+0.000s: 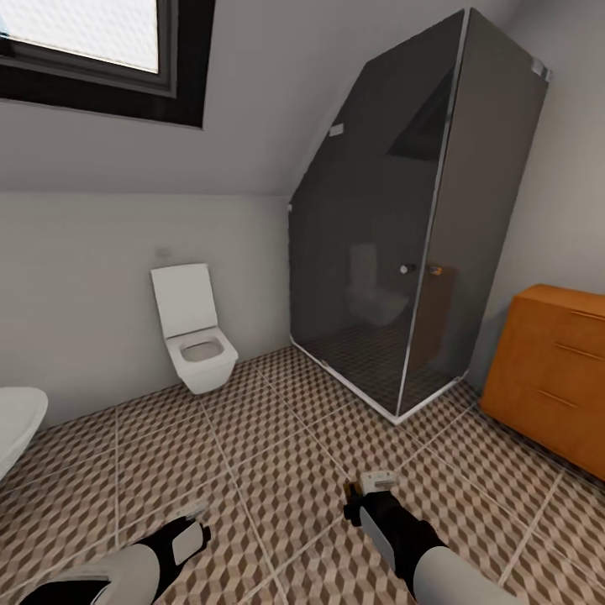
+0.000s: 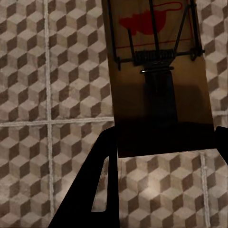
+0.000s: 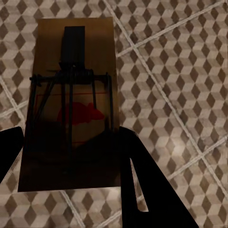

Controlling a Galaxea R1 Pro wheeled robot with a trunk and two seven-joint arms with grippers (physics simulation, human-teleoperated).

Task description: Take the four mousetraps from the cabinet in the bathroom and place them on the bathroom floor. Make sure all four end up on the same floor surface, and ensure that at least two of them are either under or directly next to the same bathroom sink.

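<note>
My left gripper (image 1: 190, 523) is shut on a mousetrap (image 2: 156, 61), a brown wooden board with wire parts and a red mouse print, held above the bathroom floor (image 2: 52, 85). My right gripper (image 1: 370, 497) is shut on a second mousetrap (image 3: 71, 104), also held over the cube-patterned floor (image 3: 180, 80). In the head view this trap shows as a pale sliver (image 1: 378, 481) at the fingertips. The orange-brown cabinet (image 1: 559, 370) stands against the right wall, its drawers shut. The sink is out of view.
A white wall-hung toilet (image 1: 197, 349) with its lid up is at the back left. A dark glass shower cabin (image 1: 395, 244) fills the back corner beside the cabinet. A white rounded fixture edge (image 1: 17, 420) shows at the far left. Tiled floor (image 1: 277, 437) stretches ahead.
</note>
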